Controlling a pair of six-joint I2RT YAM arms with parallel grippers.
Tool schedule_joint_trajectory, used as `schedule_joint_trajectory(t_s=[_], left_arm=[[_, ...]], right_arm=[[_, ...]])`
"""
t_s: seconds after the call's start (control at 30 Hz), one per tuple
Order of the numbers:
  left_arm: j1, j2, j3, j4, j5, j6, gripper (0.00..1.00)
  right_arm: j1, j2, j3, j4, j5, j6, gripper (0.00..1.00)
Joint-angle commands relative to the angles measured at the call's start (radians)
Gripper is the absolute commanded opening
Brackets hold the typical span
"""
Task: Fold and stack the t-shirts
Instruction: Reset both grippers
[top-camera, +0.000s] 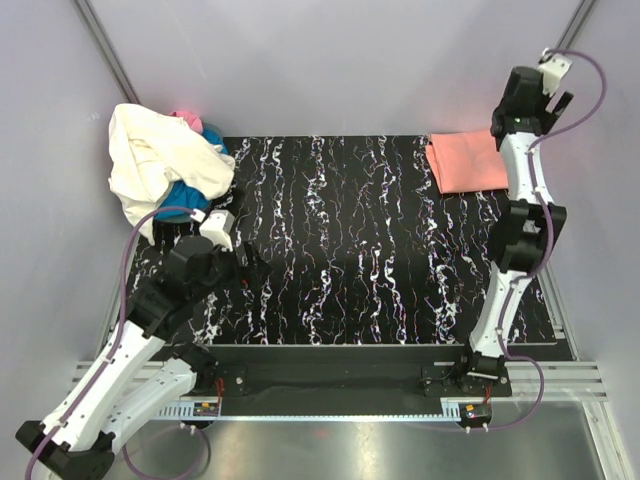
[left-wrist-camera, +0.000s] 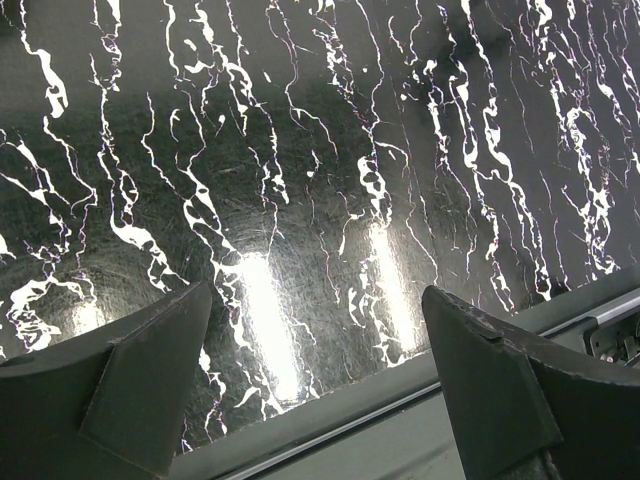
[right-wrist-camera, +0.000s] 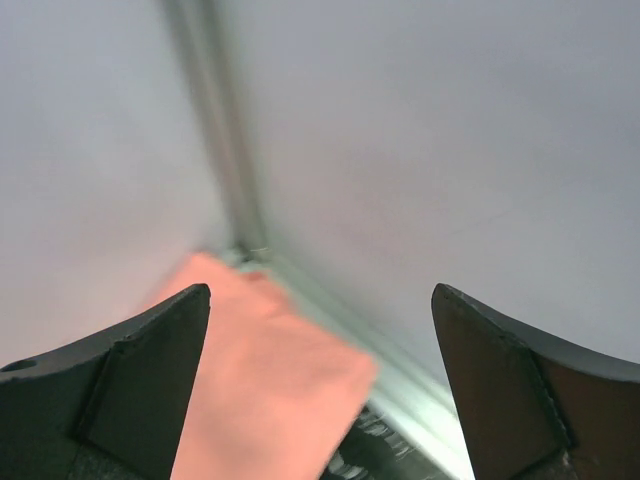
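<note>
Black white-veined counter (top-camera: 380, 250) fills the middle, and there are two lots of laundry on it, both along the far edge. At the far left corner is the big one: the cream-white t-shirt (top-camera: 150, 160), crumpled in a loose heap and spilling over the counter's left edge. Across at the far right corner lies the salmon-pink t-shirt (top-camera: 465, 162), a flat, neat rectangle with the right arm crossing over its right side. Back at the heap, the bright blue t-shirt (top-camera: 185, 195) pokes out from under the cream one on the side facing the counter's middle. A small bit of hot pink cloth (top-camera: 187, 119) shows at the far top of that pile.

The left gripper (left-wrist-camera: 315, 290) hangs over bare counter near the left edge, just short of the heap, its fingers spread wide with nothing between them. The right gripper (right-wrist-camera: 320, 290) is up high over the far right corner, fingers parted and empty, with the salmon shirt below.
</note>
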Motion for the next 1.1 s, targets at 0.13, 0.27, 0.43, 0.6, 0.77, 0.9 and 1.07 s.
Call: schedule_joint_trajectory(t_s=[0.13, 0.27, 0.43, 0.6, 0.77, 0.9, 1.07], left_arm=[[-0.003, -0.012, -0.008, 0.043, -0.005, 0.012, 0.93], [-0.005, -0.015, -0.011, 0.042, -0.006, 0.014, 0.94], [-0.005, -0.023, -0.008, 0.03, -0.055, 0.003, 0.95], [-0.008, -0.047, -0.007, 0.023, -0.08, -0.003, 0.95], [-0.008, -0.063, -0.005, 0.02, -0.094, 0.0, 0.96], [-0.008, -0.066, -0.005, 0.022, -0.107, -0.006, 0.96], [-0.008, -0.079, -0.007, 0.02, -0.118, -0.009, 0.96]], right_arm=[[0.116, -0.423, -0.396, -0.097, -0.803, 0.429, 1.0], [0.362, -0.619, -0.707, 0.083, -0.964, 0.452, 1.0], [0.544, -0.742, -0.995, 0.251, -1.028, 0.559, 1.0], [0.747, -0.867, -1.211, 0.35, -0.973, 0.57, 1.0], [0.889, -0.951, -1.403, 0.504, -0.944, 0.611, 1.0], [0.921, -0.956, -1.659, 0.823, -1.0, 0.685, 1.0], [0.921, -0.861, -1.678, 0.965, -1.05, 0.711, 1.0]])
